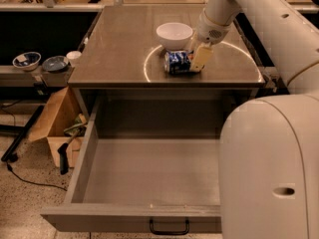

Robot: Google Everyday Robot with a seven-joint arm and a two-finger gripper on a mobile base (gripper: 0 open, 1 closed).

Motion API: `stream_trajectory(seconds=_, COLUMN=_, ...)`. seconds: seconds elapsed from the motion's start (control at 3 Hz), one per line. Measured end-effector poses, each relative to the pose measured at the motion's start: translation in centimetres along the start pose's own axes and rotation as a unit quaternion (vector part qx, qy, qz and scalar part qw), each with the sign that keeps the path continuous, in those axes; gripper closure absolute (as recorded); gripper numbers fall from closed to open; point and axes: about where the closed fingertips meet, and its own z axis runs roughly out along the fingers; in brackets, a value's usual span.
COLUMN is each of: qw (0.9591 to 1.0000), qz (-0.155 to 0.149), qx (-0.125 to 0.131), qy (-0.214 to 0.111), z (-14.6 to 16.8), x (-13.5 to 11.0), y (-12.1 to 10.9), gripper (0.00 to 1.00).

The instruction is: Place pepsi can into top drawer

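The pepsi can, blue with a silver end, lies on its side on the grey counter, just in front of a white bowl. My gripper reaches down from the upper right and sits at the can's right end, touching or nearly touching it. The top drawer is pulled wide open below the counter, its grey inside bare, with the black handle on its front panel. My own body hides the drawer's right part.
A white bowl stands right behind the can. My large white body fills the lower right. A cardboard box sits on the floor at the left. Two bowls and a cup rest on a low shelf.
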Motion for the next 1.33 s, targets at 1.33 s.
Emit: stream_trajectory(seconds=1.33, qw=0.9974, qz=0.050, qx=0.051, qy=0.009, z=-4.6, x=2.0, y=7.5, gripper=1.00)
